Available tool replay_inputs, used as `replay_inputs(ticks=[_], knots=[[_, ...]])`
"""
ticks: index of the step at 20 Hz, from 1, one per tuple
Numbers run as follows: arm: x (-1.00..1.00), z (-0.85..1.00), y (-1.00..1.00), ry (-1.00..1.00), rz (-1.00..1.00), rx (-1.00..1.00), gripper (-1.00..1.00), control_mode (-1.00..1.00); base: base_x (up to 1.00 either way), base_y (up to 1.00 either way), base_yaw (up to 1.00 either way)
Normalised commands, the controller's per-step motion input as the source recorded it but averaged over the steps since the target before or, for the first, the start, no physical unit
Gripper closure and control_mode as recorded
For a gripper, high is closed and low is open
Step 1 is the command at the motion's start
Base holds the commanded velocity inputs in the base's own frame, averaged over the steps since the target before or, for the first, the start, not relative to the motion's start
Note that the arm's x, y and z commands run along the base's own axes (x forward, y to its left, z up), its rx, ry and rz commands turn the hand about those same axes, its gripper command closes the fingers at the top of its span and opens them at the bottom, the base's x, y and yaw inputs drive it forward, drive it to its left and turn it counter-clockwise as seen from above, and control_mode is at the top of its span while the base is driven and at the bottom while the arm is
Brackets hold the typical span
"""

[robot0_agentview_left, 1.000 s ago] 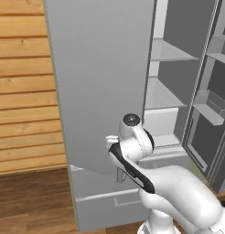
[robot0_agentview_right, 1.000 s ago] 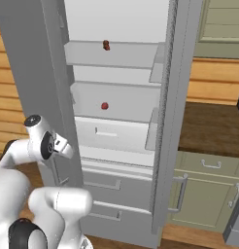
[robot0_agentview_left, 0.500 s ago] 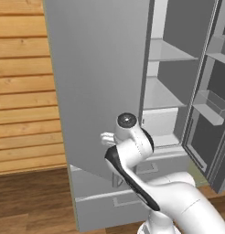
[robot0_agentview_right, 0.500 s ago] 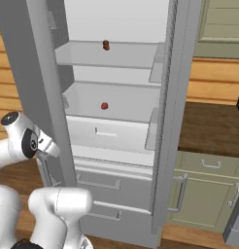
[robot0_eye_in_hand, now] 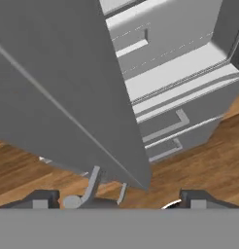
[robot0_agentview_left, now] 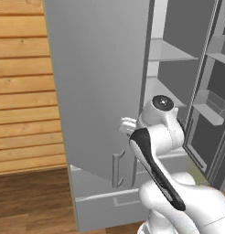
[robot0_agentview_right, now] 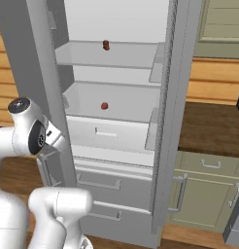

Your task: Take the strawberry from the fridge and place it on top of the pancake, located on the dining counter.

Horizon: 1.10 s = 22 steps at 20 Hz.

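Observation:
The fridge stands with its left door swung wide open. On the lower pale shelf lies a tiny red berry, which I take for the strawberry. A second, darker red bit sits on the shelf above. My gripper is open at the open door's lower edge, and the door's bar handle is free below its spread fingertips. In the left base view the gripper is against the door's free edge. The pancake is out of view.
Two lower fridge drawers with bar pulls sit under the shelves. The right fridge door with its bins stands open on the right. A dark wood countertop over green cabinet doors lies right of the fridge. Wood floor spreads below.
My arm's upper joint has shifted left and risen a little beside the door. The fridge and the berries have stayed where they were.

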Motion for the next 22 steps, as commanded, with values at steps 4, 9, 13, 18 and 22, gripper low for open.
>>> replay_inputs(ticks=[4,9,13,18,22], knots=[[-0.18,0.08,-1.0,-0.02,0.12,0.43,-1.0,-1.0,0.0,0.0,0.0],[0.18,0.01,-0.71,0.0,0.19,0.45,-1.0,-1.0,0.0,0.0,0.0],[0.46,0.0,-0.18,0.01,0.15,0.35,-1.0,-1.0,0.0,0.0,0.0],[0.57,0.0,-0.01,0.05,0.09,0.29,-1.0,-1.0,0.0,0.0,0.0],[0.54,0.0,0.11,0.05,0.03,0.22,-1.0,-1.0,0.0,0.0,0.0]])
